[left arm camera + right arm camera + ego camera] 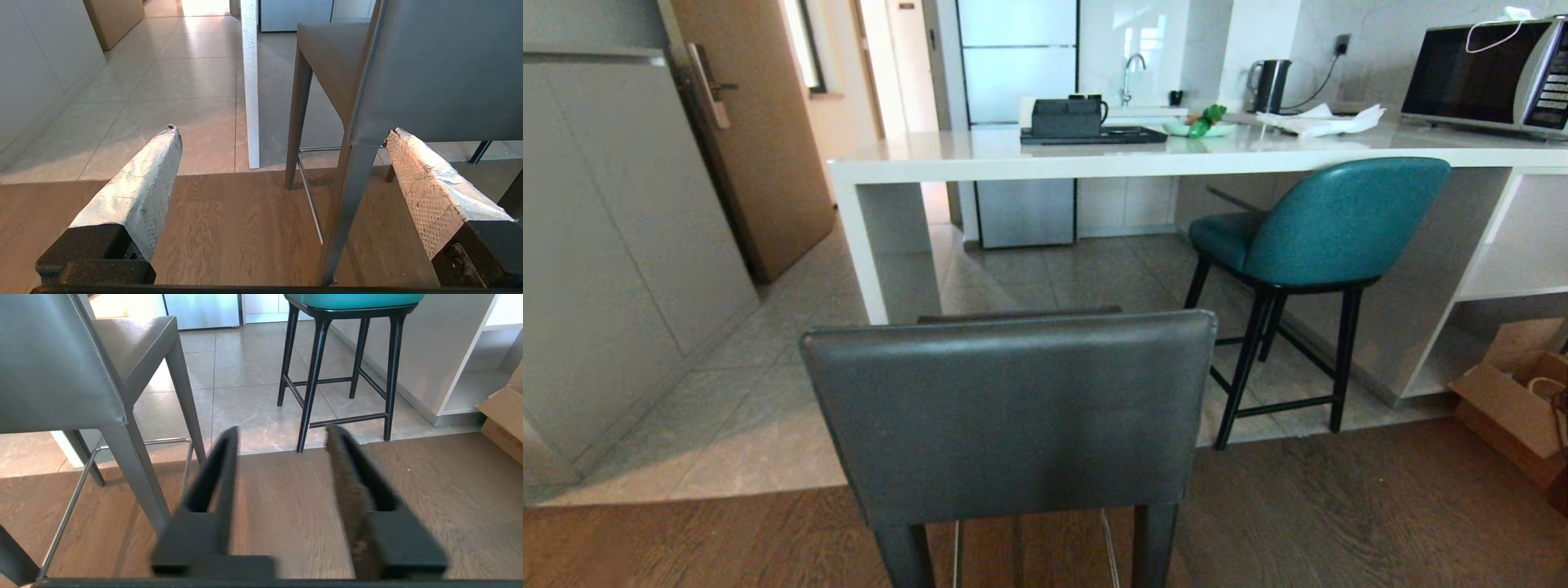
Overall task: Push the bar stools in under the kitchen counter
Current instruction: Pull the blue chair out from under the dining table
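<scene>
The dark grey bar stool [1013, 408] stands right in front of me on the wood floor, its boxy back toward me, a little short of the kitchen counter [1094, 159]. The teal bar stool [1331, 220] stands to the right, turned at an angle, its seat partly under the worktop. Neither gripper shows in the head view. My left gripper [284, 130] is open and empty, low behind the grey stool [441, 69], one taped finger by the backrest's lower edge. My right gripper [282, 430] is open and empty, between the grey stool [49, 367] and the teal stool [312, 375].
The counter's white end panel [250, 81] stands left of the grey stool. An open cardboard box [1519, 392] lies on the floor at far right beside white shelving [1511, 278]. Microwave [1486, 73], kettle [1270, 86] and a tray [1086, 131] sit on the worktop. Cabinets [605, 245] line the left.
</scene>
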